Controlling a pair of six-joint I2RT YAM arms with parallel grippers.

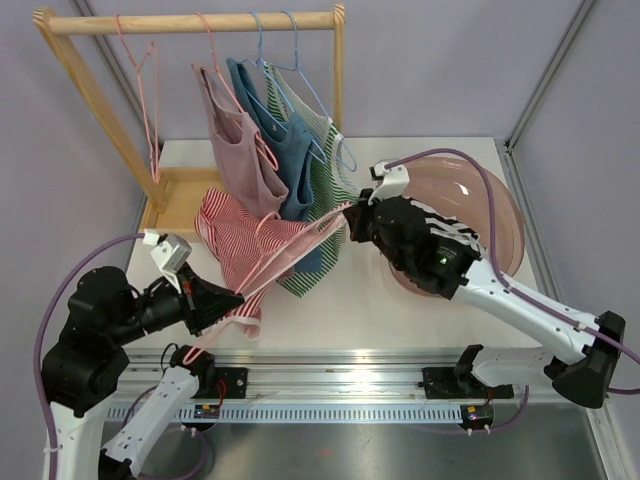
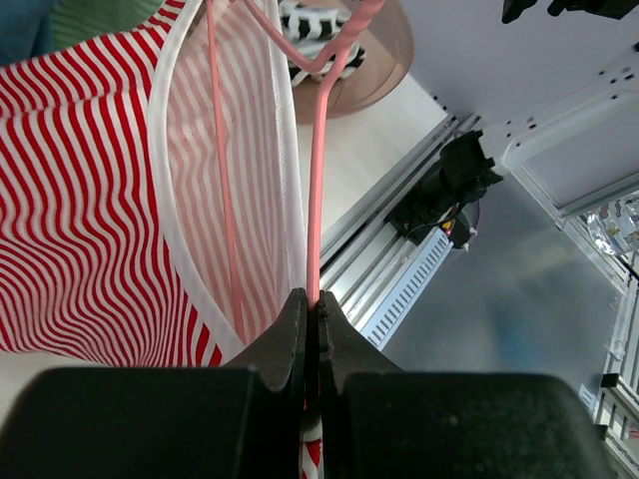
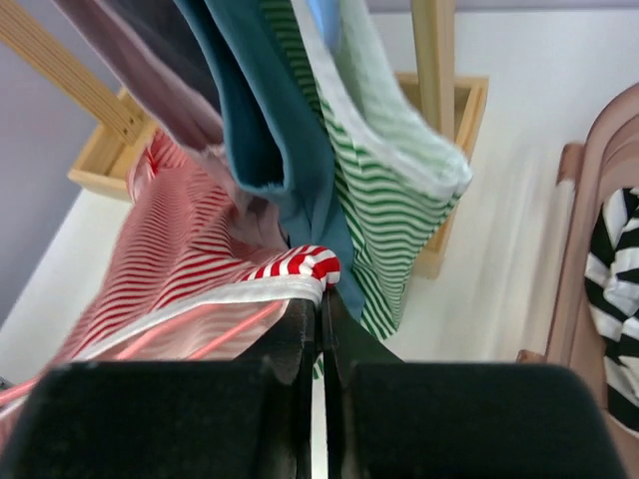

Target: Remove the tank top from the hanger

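Note:
The red-and-white striped tank top (image 1: 232, 240) is stretched over the table between my two grippers, off the rack, with its pink hanger (image 1: 290, 256) still inside it. My left gripper (image 1: 238, 296) is shut on the hanger's wire. In the left wrist view the pink hanger (image 2: 318, 180) runs straight into the left gripper (image 2: 312, 299), beside the white-trimmed tank top (image 2: 80, 200). My right gripper (image 1: 349, 213) is shut on the tank top's upper edge. In the right wrist view the right gripper (image 3: 321, 299) pinches the bunched striped tank top (image 3: 300, 264).
The wooden rack (image 1: 190, 22) at the back holds mauve (image 1: 240, 140), blue (image 1: 285, 150) and green-striped (image 1: 325, 170) tops and an empty pink hanger (image 1: 150, 90). A pink bowl (image 1: 480, 215) at the right holds a black-and-white striped garment (image 3: 619, 259). A metal rail (image 1: 330, 375) runs along the near edge.

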